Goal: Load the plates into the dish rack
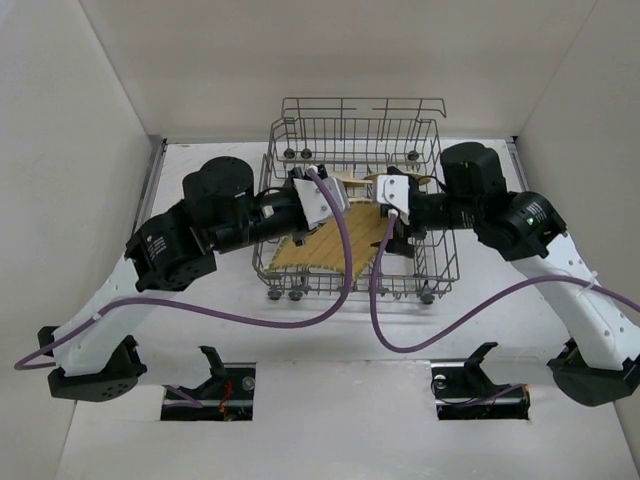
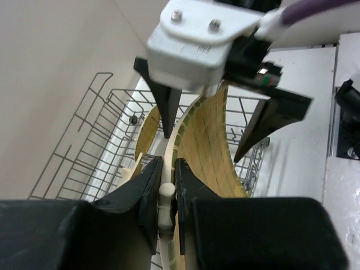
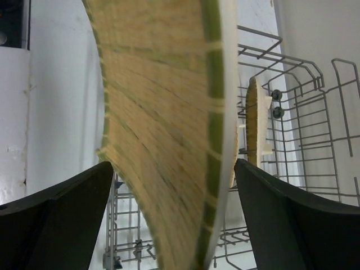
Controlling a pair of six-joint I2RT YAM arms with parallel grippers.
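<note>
A large pale striped plate (image 1: 310, 250) is held tilted above the grey wire dish rack (image 1: 440, 270). My left gripper (image 2: 168, 163) is shut on that plate's white rim (image 2: 166, 197); in the top view it (image 1: 338, 205) reaches in from the left. My right gripper (image 3: 173, 163) is open, its two fingers straddling the same plate (image 3: 163, 112) without touching it; from the left wrist it (image 2: 202, 147) shows above the plate (image 2: 211, 146). Another plate (image 3: 254, 124) stands edge-on in the tines behind. Two tan plates (image 1: 350, 180) (image 1: 405, 177) show at the back of the rack.
The rack's taller back rail (image 1: 360, 105) rises behind the grippers, and its wire side (image 2: 84, 152) runs along the left. White walls close in on three sides. Purple cables (image 1: 345, 270) droop from both wrists over the rack's front.
</note>
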